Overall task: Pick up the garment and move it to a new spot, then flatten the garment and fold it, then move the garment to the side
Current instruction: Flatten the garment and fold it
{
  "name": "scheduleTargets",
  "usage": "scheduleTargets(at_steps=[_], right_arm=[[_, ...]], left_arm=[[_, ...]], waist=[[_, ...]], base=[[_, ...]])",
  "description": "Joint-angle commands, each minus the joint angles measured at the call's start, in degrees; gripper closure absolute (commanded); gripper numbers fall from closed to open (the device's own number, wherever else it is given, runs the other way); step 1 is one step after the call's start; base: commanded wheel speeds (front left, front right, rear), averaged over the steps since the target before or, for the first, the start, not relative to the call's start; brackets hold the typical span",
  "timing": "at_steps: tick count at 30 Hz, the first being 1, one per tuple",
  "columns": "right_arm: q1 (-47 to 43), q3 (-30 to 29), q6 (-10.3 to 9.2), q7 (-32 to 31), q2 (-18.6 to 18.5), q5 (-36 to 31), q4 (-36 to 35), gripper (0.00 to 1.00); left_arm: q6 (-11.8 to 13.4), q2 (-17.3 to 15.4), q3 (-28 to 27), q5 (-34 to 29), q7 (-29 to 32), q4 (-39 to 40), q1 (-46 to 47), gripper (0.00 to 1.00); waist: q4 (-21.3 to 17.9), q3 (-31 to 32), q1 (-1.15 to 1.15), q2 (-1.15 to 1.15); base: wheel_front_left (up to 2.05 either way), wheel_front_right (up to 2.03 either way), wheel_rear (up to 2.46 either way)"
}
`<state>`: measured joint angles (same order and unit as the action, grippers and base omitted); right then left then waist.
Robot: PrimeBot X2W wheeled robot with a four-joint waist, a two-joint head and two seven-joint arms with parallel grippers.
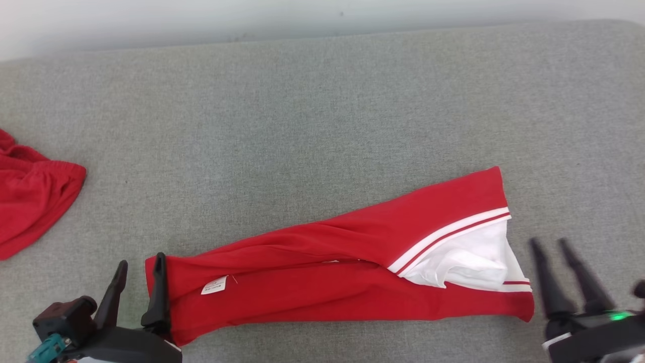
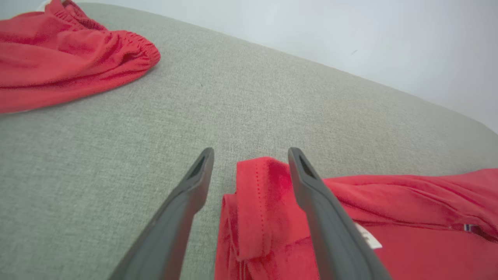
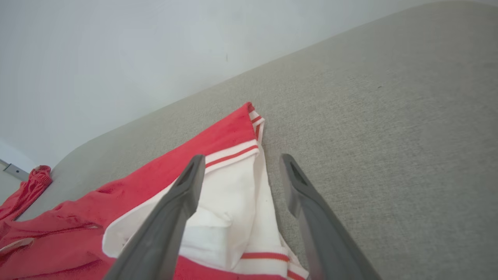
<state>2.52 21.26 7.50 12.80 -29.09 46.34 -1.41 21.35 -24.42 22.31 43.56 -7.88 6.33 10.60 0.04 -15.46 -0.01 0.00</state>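
Garment (image 1: 327,272): red, folded long on grey surface (image 1: 322,126).
Left gripper (image 1: 141,259): wide, straddling its left corner.
Right gripper (image 1: 549,243): wide, just beside right end.

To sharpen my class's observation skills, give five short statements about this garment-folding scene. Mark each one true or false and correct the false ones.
1. The left gripper and the right gripper both stand open. True.
2. The garment lies crumpled in a heap. False: it lies stretched out as a long folded strip on the grey surface.
3. A second red garment lies off to the robot's left. True.
4. The garment's white part sits by the left gripper. False: it is at the end near the right gripper.
5. A white label shows near the garment's left end. True.
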Motion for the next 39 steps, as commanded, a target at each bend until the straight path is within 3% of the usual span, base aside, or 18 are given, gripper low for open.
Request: scheduleTargets(at_steps=[1,7,14,23,39], right_arm=[[-1.17,-2.63,-0.01,0.57,1.61,-1.79,-0.79,0.0],[-2.48,-13.83,-0.01,1.31,8.89,-9.96,-4.35,0.0],[-1.63,-19.78,-0.01,0.63,13.87,-19.67,-7.68,0.0],[-2.81,-17.58,-0.01,-1.18,13.99,-27.38,-6.9,0.0],[-4.43,-10.78,-0.01,-2.82,12.46,-29.37,-4.04,0.0]], left_arm=[[0.55,-0.13,0.02,-1.36,-0.74,-0.46,-0.07,0.0],[1.86,0.35,0.66,-4.84,-3.33,-1.01,2.87,0.0],[3.05,1.03,1.12,-9.01,-5.57,-1.71,5.24,0.0],[4.98,1.46,2.69,-13.66,-6.75,0.04,1.57,0.0],[4.49,2.45,3.01,-14.16,-7.09,-1.93,-1.25,0.0]], waist=[[-0.26,0.58,0.01,0.0],[-0.4,1.48,0.01,0.0],[-0.49,2.78,0.01,0.0],[-0.45,5.32,0.01,0.0],[0.3,9.65,0.01,0.0]], base=[[0.0,0.0,0.0],[0.0,0.0,0.0],[0.0,0.0,0.0],[0.0,0.0,0.0],[0.0,0.0,0.0]])
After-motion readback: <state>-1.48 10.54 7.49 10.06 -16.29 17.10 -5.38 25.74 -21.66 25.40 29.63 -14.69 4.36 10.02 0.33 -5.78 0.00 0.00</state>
